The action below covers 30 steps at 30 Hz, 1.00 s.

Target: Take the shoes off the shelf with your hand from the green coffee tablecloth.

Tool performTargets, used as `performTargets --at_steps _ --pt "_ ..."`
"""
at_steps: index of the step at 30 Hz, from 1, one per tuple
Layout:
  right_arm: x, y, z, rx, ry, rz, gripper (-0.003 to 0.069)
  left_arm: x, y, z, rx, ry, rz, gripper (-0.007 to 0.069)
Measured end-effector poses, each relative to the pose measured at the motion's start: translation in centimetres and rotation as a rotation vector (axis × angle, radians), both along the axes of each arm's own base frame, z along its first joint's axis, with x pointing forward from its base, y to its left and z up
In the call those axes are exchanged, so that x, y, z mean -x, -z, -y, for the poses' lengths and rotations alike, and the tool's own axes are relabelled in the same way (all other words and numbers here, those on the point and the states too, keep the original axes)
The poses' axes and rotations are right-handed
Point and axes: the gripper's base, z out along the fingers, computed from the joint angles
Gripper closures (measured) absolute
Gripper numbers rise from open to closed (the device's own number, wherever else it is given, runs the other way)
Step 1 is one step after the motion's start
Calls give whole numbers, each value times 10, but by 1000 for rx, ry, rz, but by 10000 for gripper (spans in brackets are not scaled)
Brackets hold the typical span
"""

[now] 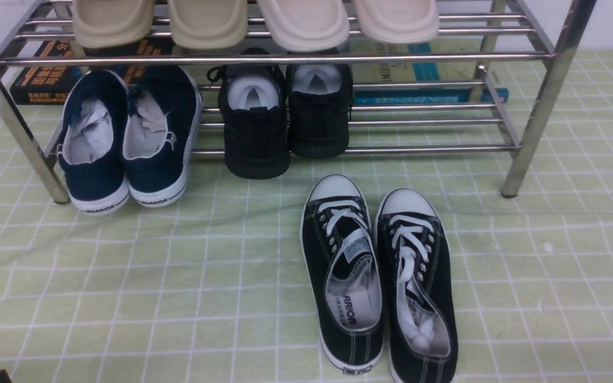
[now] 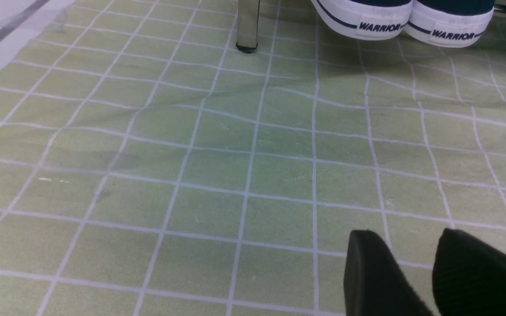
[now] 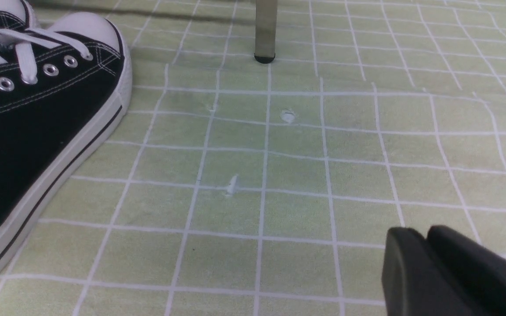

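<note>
We're looking past the right hand [image 3: 424, 245]: its two black fingers are sitting nearly together, only a slit showing, gripping nothing. The left hand [image 2: 411, 267] is hanging low over the cloth, fingers parted, also gripping nothing. The shoes [image 1: 378, 276] are lying side by side on the green coffee tablecloth [image 1: 179, 276], just in front of the shelf [image 1: 530, 117], off its bars. Their long axes are running front to back, white toe caps pointing toward the shelf, heels toward us. The cloth is wrinkling slightly. Navy shoes [image 1: 125, 138] and black shoes [image 1: 285, 117] are sitting on the lower tier.
</note>
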Motion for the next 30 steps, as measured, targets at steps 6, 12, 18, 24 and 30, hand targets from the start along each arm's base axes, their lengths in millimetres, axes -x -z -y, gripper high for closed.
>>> performTargets --at_steps 6,12,18,24,30 --pt "0 0 0 0 0 0 571 0 0 0 0 0 0 383" --pt "0 0 0 0 0 0 564 0 0 0 0 0 0 383" --pt "0 0 0 0 0 0 558 0 0 0 0 0 0 383" --pt "0 0 0 0 0 0 557 0 0 0 0 0 0 383" --pt "0 0 0 0 0 0 547 0 0 0 0 0 0 383"
